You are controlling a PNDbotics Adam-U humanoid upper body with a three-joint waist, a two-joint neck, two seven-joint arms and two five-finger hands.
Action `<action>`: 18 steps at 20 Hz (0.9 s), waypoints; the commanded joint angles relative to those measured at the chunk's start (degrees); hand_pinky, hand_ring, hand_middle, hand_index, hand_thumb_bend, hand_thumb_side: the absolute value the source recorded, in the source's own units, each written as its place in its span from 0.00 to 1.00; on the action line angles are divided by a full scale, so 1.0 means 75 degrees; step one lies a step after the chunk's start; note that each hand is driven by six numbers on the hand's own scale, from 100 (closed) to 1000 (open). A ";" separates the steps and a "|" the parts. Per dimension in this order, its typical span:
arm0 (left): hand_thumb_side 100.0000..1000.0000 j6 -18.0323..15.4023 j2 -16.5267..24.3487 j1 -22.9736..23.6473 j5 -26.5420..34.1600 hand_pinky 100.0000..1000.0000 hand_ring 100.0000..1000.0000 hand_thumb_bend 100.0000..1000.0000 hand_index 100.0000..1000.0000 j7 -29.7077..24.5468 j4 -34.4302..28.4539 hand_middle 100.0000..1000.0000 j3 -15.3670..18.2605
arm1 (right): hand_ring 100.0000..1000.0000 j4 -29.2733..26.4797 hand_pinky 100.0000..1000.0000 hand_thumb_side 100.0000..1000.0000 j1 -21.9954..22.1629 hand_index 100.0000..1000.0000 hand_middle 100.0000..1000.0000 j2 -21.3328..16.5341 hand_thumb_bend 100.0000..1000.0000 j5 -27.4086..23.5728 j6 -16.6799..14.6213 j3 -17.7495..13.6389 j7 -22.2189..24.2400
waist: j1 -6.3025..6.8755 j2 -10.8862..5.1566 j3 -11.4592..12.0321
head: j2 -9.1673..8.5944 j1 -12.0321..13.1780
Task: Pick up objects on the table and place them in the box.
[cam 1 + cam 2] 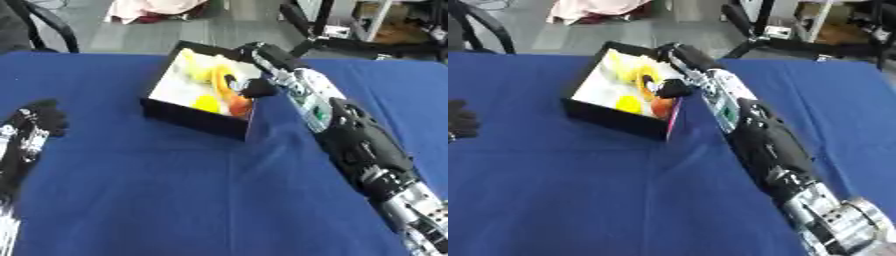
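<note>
A blue-covered worktop (175,200) fills the scene, and a black box (197,120) with a white inside sits toward twelve o'clock of its middle, turned a little askew. Inside lie several yellow things: a curved yellow piece (214,72) toward the far side, a round yellow one (207,103) at the near side, and an orange-red one (238,105) just beside it at three o'clock, against the box wall.

The right arm stretches in from five o'clock, running up across the cloth to the box's right-hand rim. The right hand (262,60) hangs over that rim, with its dark fingers (256,89) curled down into the box above the orange-red piece; whether they pinch anything, I cannot tell.

The left hand (39,120) hovers at nine o'clock over the cloth, well apart from the box, its black fingers bunched together and holding nothing.
</note>
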 commanded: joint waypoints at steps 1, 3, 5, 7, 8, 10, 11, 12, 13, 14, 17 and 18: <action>0.77 -0.0006 0.0058 -0.0074 -0.0011 0.67 0.63 0.50 0.80 0.0040 -0.0091 0.60 0.0064 | 0.75 -0.0829 0.79 0.54 -0.0055 0.84 0.70 -0.0370 0.10 -0.0572 0.0239 0.0068 0.0040 | -0.0038 0.0042 -0.0002 | -0.0011 0.0059; 0.77 0.0001 0.0048 -0.0082 -0.0016 0.66 0.63 0.49 0.80 0.0079 -0.0086 0.60 0.0095 | 0.75 -0.1038 0.79 0.40 0.0052 0.84 0.69 -0.0484 0.00 -0.0722 0.0380 0.0007 0.0042 | -0.0089 0.0080 -0.0089 | -0.0011 0.0189; 0.78 0.0025 0.0055 -0.0068 -0.0039 0.66 0.63 0.49 0.79 0.0201 -0.0066 0.60 0.0178 | 0.74 -0.1384 0.79 0.42 0.0372 0.83 0.69 -0.0595 0.00 -0.0941 0.0476 -0.0301 -0.0137 | -0.0134 0.0140 -0.0403 | -0.0011 0.0446; 0.78 0.0048 0.0067 -0.0048 -0.0059 0.66 0.63 0.49 0.79 0.0313 -0.0035 0.60 0.0228 | 0.74 -0.1784 0.78 0.44 0.0765 0.83 0.69 -0.0620 0.00 -0.1188 0.0613 -0.0692 -0.0374 | -0.0160 0.0194 -0.0631 | -0.0011 0.0647; 0.78 0.0054 0.0070 -0.0041 -0.0065 0.66 0.63 0.48 0.79 0.0353 -0.0021 0.60 0.0235 | 0.74 -0.1995 0.78 0.44 0.0975 0.83 0.68 -0.0629 0.00 -0.1318 0.0657 -0.0901 -0.0503 | -0.0166 0.0213 -0.0691 | -0.0011 0.0704; 0.79 0.0068 0.0072 -0.0037 -0.0071 0.66 0.63 0.48 0.79 0.0418 0.0009 0.60 0.0239 | 0.73 -0.2423 0.78 0.46 0.1403 0.83 0.68 -0.0631 0.00 -0.1582 0.0770 -0.1322 -0.0765 | -0.0171 0.0249 -0.0772 | -0.0011 0.0782; 0.79 0.0073 0.0064 -0.0041 -0.0073 0.66 0.63 0.48 0.79 0.0446 0.0024 0.60 0.0240 | 0.73 -0.2631 0.78 0.47 0.1610 0.83 0.68 -0.0612 0.00 -0.1709 0.0840 -0.1464 -0.0893 | -0.0169 0.0265 -0.0792 | -0.0011 0.0799; 0.79 0.0077 0.0048 -0.0044 -0.0076 0.66 0.63 0.48 0.79 0.0474 0.0039 0.60 0.0243 | 0.73 -0.2825 0.78 0.48 0.1806 0.82 0.68 -0.0576 0.00 -0.1830 0.0925 -0.1536 -0.1013 | -0.0162 0.0278 -0.0811 | -0.0011 0.0817; 0.79 0.0084 0.0023 -0.0040 -0.0077 0.66 0.63 0.47 0.79 0.0502 0.0061 0.60 0.0248 | 0.73 -0.3000 0.78 0.49 0.2005 0.82 0.68 -0.0516 0.00 -0.1952 0.1010 -0.1583 -0.1136 | -0.0143 0.0286 -0.0835 | -0.0011 0.0852; 0.79 0.0088 0.0004 -0.0034 -0.0079 0.66 0.63 0.47 0.79 0.0525 0.0083 0.60 0.0245 | 0.73 -0.3168 0.78 0.49 0.2215 0.82 0.68 -0.0468 0.00 -0.2081 0.1062 -0.1598 -0.1265 | -0.0129 0.0284 -0.0846 | -0.0011 0.0872; 0.79 0.0094 -0.0065 0.0027 -0.0079 0.66 0.62 0.47 0.79 0.0587 0.0142 0.59 0.0247 | 0.73 -0.3558 0.78 0.48 0.2868 0.80 0.68 -0.0229 0.00 -0.2483 0.1069 -0.1660 -0.1666 | -0.0071 0.0256 -0.0872 | -0.0011 0.0883; 0.79 0.0096 -0.0085 0.0049 -0.0078 0.66 0.62 0.47 0.78 0.0603 0.0159 0.59 0.0243 | 0.73 -0.3657 0.78 0.48 0.3090 0.80 0.68 -0.0161 0.00 -0.2620 0.1039 -0.1655 -0.1803 | -0.0060 0.0244 -0.0872 | -0.0011 0.0867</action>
